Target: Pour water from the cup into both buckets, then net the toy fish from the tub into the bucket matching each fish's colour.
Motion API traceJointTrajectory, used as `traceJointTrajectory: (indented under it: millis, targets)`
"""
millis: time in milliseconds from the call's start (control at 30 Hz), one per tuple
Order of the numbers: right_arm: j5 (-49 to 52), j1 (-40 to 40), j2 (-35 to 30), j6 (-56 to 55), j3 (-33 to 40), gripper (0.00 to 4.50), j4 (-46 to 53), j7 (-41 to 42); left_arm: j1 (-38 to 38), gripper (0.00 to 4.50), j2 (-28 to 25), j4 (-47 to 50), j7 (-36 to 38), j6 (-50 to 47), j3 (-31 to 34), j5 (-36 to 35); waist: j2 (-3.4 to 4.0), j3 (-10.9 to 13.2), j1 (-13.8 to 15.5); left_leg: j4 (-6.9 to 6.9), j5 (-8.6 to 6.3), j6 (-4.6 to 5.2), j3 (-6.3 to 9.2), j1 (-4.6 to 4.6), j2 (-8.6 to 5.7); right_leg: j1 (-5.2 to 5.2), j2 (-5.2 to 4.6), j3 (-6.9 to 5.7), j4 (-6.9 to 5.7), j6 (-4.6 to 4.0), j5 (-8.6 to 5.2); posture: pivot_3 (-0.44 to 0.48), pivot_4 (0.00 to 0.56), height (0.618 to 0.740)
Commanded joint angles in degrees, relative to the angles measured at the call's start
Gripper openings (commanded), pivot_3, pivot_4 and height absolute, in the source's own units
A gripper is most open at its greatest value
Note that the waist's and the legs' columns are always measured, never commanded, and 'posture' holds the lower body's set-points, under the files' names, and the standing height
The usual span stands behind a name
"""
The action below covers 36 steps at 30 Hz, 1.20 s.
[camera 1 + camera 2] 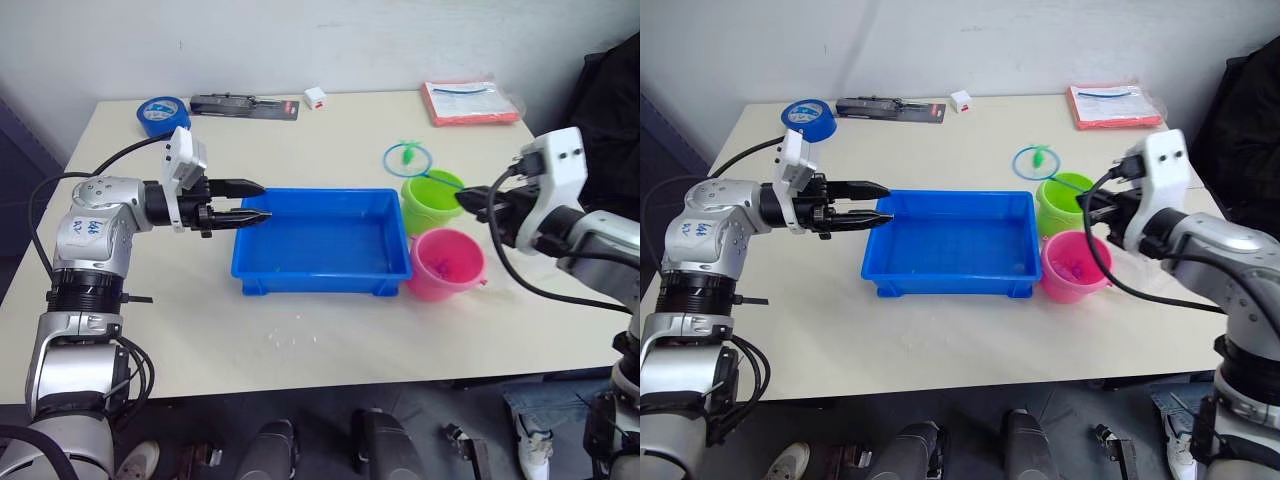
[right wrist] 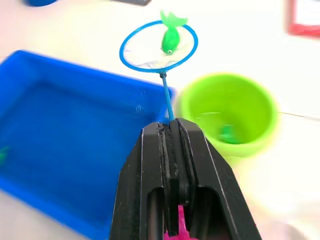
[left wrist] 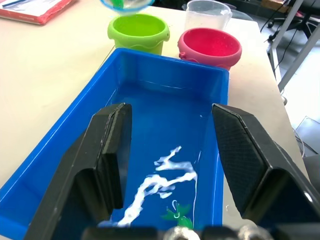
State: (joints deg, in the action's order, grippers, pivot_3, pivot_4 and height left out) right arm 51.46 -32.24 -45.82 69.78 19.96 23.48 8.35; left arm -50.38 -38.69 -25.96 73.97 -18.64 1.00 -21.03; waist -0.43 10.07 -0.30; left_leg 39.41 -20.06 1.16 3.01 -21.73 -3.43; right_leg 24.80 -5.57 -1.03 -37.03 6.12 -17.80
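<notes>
On a pale tabletop point(image 1: 330, 340) against a white wall point(image 1: 300, 40), our right gripper point(image 2: 172, 131) clamps the net's point(image 2: 158, 48) stick, a green fish point(image 2: 170, 37) in its hoop beyond the lime bucket point(image 1: 432, 203). Our left gripper point(image 1: 255, 201), fingers apart, hovers at the blue tub's point(image 1: 322, 275) left rim; the pink bucket point(image 1: 445, 265) stands nearer.

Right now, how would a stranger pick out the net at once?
Find the blue tub mid-table, then the green bucket at its far right corner. Just above and behind that bucket hangs the net, held by the right pincer: a light-blue hoop on a thin stick, carrying one green fish.
</notes>
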Motion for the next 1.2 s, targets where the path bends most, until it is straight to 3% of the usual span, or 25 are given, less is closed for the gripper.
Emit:
traceJointTrajectory:
  millis: [33,267,367,700,967,1200]
  targets:
    - [-5.2,1.2,-3.5,-4.4,-0.4,0.8,1.1,2.4,-2.5,2.79,0.3,-1.3,0.9,1.9,0.2,0.6,0.0,0.0,0.1,0.0,0.0,0.0,-0.01,0.0,0.0,0.0,0.0,0.01,0.0,0.0,0.0,0.0,0.15,0.737]
    - [-16.9,6.4,-9.8,-12.6,-6.9,0.8,0.9,7.7,-3.6,2.79,0.9,-3.1,1.8,3.0,0.3,1.3,0.0,0.0,0.2,0.0,0.0,0.01,-0.07,0.0,-0.01,0.01,0.0,0.05,-0.01,0.0,0.0,0.0,0.15,0.737]
    - [-26.7,8.7,-14.5,-19.6,-13.5,0.8,0.6,9.4,-3.7,2.79,0.8,-3.4,2.1,3.3,0.3,1.4,0.0,0.0,0.2,0.01,0.01,0.01,-0.1,0.0,-0.02,0.03,0.0,0.05,-0.02,0.0,0.0,0.0,0.15,0.737]
    - [-54.3,7.4,-22.1,-37.7,-28.5,0.8,-4.0,12.6,-2.8,2.79,0.8,-2.5,1.8,3.0,0.5,1.3,0.0,0.0,0.2,0.01,0.0,0.01,-0.18,0.0,-0.01,0.07,0.04,0.01,0.01,0.0,0.0,0.0,0.15,0.737]
    - [-72.7,8.1,-24.4,-53.6,-31.7,0.8,-6.5,13.0,-1.6,2.79,0.7,-1.3,1.2,2.6,0.8,1.0,0.0,0.0,0.1,0.01,0.0,0.01,-0.24,0.0,-0.01,0.12,0.06,-0.03,-0.01,0.0,0.0,0.0,0.15,0.737]
    - [-84.9,11.3,-24.7,-64.1,-29.9,0.8,-8.4,10.1,-1.4,2.79,0.6,-1.0,0.9,2.4,0.9,0.9,0.0,0.0,0.2,0.01,0.0,0.01,-0.31,0.0,-0.01,0.18,0.07,-0.06,-0.05,0.0,0.0,0.0,0.15,0.737]
